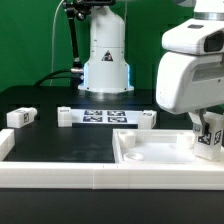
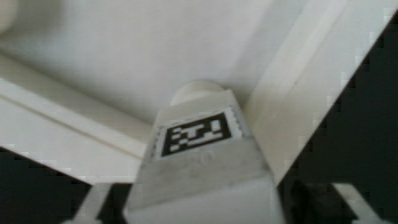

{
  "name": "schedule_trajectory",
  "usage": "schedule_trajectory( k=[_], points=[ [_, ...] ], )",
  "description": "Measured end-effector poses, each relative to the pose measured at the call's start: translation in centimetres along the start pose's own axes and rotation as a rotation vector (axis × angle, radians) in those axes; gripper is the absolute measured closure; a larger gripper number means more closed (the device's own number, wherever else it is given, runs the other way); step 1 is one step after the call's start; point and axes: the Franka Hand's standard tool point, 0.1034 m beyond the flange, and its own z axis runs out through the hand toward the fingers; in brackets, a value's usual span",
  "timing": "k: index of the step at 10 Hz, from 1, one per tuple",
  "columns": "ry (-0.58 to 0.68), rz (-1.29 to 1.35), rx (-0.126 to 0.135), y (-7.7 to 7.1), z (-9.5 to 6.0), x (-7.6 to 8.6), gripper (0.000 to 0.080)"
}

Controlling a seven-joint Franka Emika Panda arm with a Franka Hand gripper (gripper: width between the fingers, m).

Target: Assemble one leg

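Note:
My gripper (image 1: 205,130) is closing around the leg (image 1: 209,143), a small white block with a black-and-white tag. The leg stands on the right end of the large white rimmed panel (image 1: 150,152), at the exterior view's right. In the wrist view the leg (image 2: 199,140) runs out from between my fingers (image 2: 96,206), tag face up. Its far tip is close to the inner corner of the panel (image 2: 107,45), beside the raised rim (image 2: 299,60).
The marker board (image 1: 105,116) lies in front of the arm's base. Small white blocks stand at its two ends (image 1: 65,117) (image 1: 147,119), and another (image 1: 20,117) at the far left. A white rail (image 1: 60,178) runs along the table's near edge.

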Motion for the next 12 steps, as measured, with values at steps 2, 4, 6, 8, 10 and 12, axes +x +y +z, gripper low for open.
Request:
schedule_trajectory(
  k=[2,4,6,8,10,12],
  points=[
    [-0.001,0.003,-0.001,0.12,0.05,-0.06,0.0508],
    [0.005,0.237,0.002,0.23,0.0,0.02,0.0508],
    [0.029,0.518,-0.013,0.31,0.09,0.14,0.0508],
    [0.031,0.756,-0.022,0.37,0.09,0.11,0.0508],
    [0.035,1.014,-0.031,0.41,0.1,0.06,0.0508],
    [0.037,1.139,-0.026,0.5,0.12,0.03,0.0507]
  ],
)
